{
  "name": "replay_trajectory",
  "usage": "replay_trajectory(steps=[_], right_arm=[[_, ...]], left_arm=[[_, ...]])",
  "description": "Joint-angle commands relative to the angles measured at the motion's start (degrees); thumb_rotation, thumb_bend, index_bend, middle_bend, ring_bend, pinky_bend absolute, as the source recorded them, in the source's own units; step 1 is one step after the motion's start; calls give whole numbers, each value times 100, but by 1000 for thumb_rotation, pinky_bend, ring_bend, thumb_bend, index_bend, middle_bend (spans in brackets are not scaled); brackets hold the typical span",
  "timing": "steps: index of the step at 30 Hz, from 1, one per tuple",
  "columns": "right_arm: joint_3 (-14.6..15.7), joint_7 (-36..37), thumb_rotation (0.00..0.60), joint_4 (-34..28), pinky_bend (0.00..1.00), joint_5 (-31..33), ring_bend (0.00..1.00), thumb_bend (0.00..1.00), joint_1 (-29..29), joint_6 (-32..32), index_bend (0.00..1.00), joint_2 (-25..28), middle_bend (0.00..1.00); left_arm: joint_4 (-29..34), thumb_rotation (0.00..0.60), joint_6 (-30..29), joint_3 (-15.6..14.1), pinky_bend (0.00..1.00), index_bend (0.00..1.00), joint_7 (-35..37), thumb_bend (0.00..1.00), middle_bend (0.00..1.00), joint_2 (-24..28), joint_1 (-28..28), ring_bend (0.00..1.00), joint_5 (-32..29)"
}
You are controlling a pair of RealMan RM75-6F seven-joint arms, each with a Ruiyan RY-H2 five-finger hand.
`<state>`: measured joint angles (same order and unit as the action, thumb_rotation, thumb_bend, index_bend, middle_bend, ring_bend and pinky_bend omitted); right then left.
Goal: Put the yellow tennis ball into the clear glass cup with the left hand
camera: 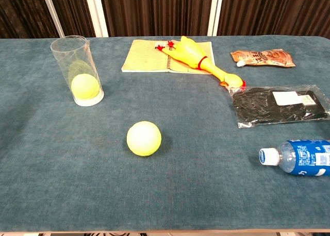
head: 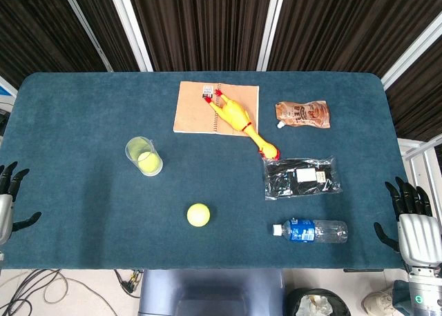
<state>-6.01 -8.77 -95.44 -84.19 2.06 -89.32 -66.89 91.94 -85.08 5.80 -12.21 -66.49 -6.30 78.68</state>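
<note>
A clear glass cup (head: 143,155) (camera: 77,71) stands upright left of the table's middle, with one yellow tennis ball (head: 148,162) (camera: 85,86) resting inside it. A second yellow tennis ball (head: 198,214) (camera: 144,138) lies loose on the cloth nearer the front edge. My left hand (head: 10,200) hangs at the table's left edge, fingers apart, holding nothing. At the right edge my right hand (head: 413,219) is also spread and empty. Neither hand shows in the chest view.
A spiral notebook (head: 215,107) (camera: 166,56) lies at the back with a rubber chicken (head: 242,123) (camera: 198,56) across it. A brown pouch (head: 302,114) (camera: 262,57), a black packet (head: 302,177) (camera: 281,105) and a lying water bottle (head: 310,231) (camera: 301,156) fill the right side.
</note>
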Motion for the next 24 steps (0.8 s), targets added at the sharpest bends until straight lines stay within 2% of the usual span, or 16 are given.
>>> replay_trajectory(steps=[1, 24], right_arm=[[0, -1, 600, 2, 0, 3, 5, 352, 1, 4, 106, 0, 0], [-5, -5, 600, -3, 0, 6, 6, 352, -3, -7, 106, 3, 0]], left_arm=[[1, 600, 2, 0, 80, 175, 0, 41, 38, 3, 1, 3, -5], [23, 600, -8, -17, 80, 168, 31, 41, 32, 27, 3, 3, 40]])
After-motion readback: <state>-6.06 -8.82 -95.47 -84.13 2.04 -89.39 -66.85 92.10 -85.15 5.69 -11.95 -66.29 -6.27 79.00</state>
